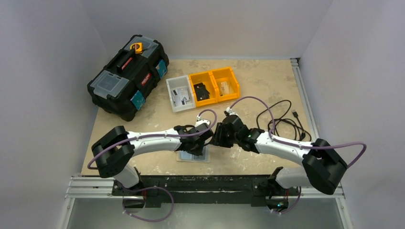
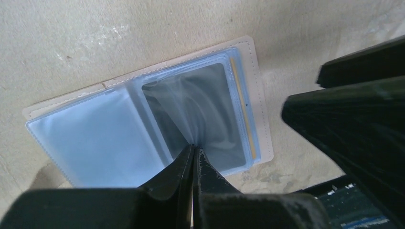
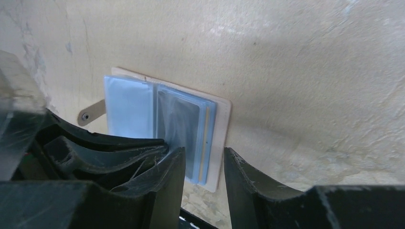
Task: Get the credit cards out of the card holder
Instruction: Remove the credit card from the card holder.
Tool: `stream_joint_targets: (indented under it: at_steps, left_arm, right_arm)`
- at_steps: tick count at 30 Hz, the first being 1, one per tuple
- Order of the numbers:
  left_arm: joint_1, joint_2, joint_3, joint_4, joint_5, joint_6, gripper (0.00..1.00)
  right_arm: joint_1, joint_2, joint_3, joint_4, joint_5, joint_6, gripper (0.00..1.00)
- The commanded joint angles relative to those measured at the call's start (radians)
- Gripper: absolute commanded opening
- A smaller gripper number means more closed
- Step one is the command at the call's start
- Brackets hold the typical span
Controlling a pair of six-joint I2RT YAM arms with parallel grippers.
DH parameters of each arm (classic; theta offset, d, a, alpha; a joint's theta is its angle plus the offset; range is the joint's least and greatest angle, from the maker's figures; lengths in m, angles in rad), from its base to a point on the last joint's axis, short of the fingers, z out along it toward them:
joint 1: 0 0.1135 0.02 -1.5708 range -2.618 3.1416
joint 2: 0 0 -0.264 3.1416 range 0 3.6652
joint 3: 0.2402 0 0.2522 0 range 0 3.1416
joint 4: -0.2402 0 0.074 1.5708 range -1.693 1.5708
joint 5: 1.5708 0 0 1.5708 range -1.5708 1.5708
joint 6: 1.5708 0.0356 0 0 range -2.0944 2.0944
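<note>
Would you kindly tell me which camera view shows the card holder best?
The left wrist view: the card holder lies open, large and sharp, the left pincer pinching one clear sleeve. The right wrist view shows it smaller, partly behind fingers; the top view shows only an edge beneath the arms.

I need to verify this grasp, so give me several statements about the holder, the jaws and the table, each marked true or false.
The card holder lies open on the table. True.
The left jaws are shut on a clear sleeve of the holder. True.
The right jaws grip a card. False: they stand open, holding nothing.
The toolbox sits right of the bins. False: it sits left of them.
</note>
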Motion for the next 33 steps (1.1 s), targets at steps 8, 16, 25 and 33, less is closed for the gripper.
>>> stream_joint_targets:
  at_steps: [8, 16, 25, 33]
  left_arm:
    - [0.071, -0.219, -0.137, 0.134, 0.154, -0.054, 0.0]
    - [0.15, -0.297, -0.253, 0.254, 0.281, -0.108, 0.0]
    - [0.165, -0.314, -0.31, 0.322, 0.312, -0.135, 0.0]
    - [0.17, -0.359, -0.303, 0.217, 0.241, -0.148, 0.15]
  right_arm:
    - [0.078, 0.079, 0.073, 0.059, -0.004, 0.008, 0.35]
    - [0.088, 0.098, 0.082, 0.078, -0.013, 0.027, 0.36]
    - [0.168, 0.218, 0.187, 0.074, -0.022, 0.025, 0.34]
    - [0.177, 0.237, 0.223, 0.082, -0.03, 0.027, 0.33]
